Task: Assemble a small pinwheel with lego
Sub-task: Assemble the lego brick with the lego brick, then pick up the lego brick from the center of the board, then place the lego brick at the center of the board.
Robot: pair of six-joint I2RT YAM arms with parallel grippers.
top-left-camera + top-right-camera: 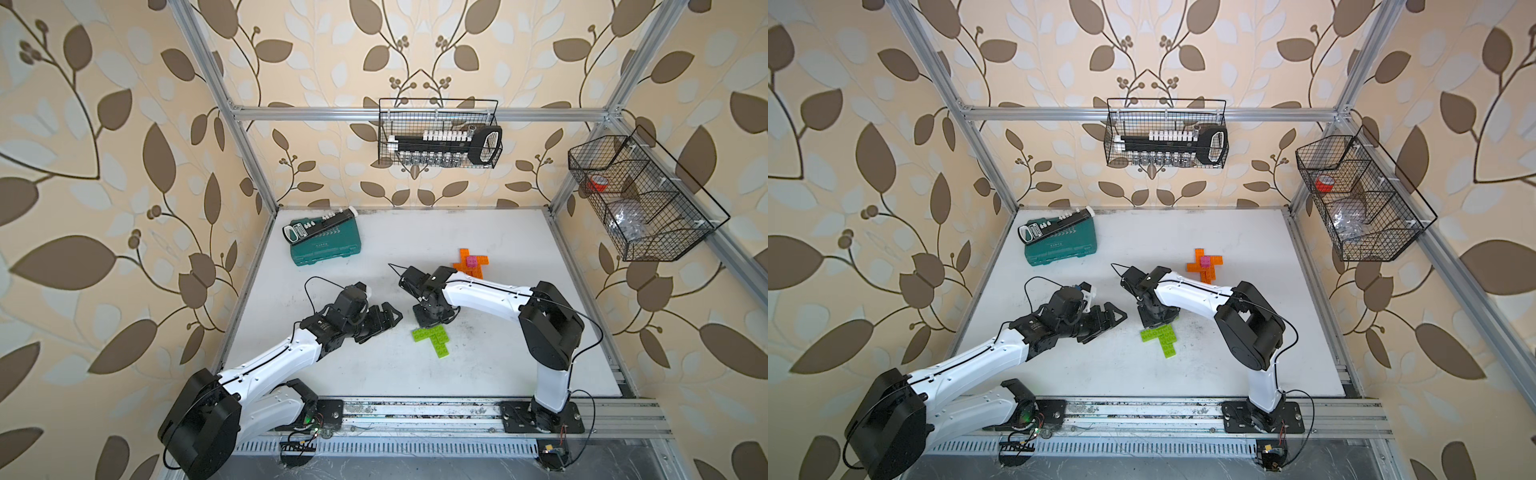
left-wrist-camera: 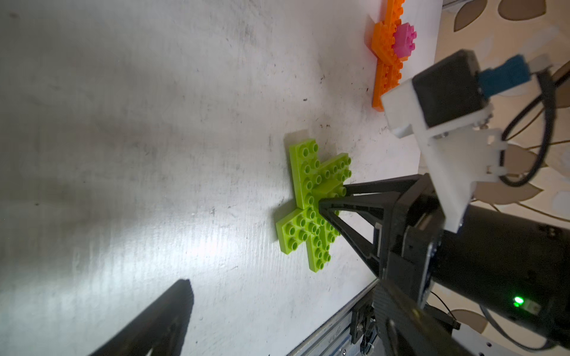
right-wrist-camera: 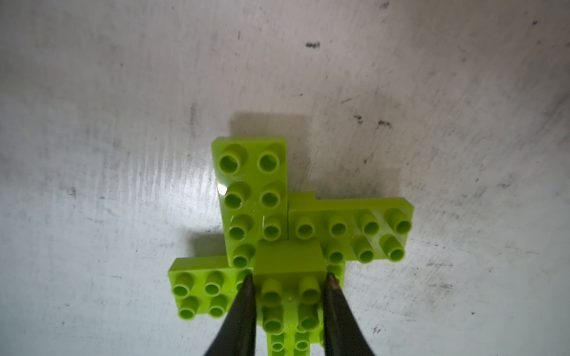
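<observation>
Obs: right jaws clench small lime-green plastic hub brick atop lime-green studded four-blade cross on white bench; left jaws released, nearby. Risk: an off-centre press could tilt hub, leaving studs unseated; lifting could drag cross.

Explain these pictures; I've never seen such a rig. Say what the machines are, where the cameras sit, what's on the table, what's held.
Two robot arms with pincer grippers work at a table. Two pictures look down from overhead; two come from wrist cameras. On the table: a green pinwheel, an orange pinwheel topped by a pink brick, a teal tool case. The right gripper is closed on the small green brick at the green pinwheel's centre; the left gripper is open, empty.
</observation>
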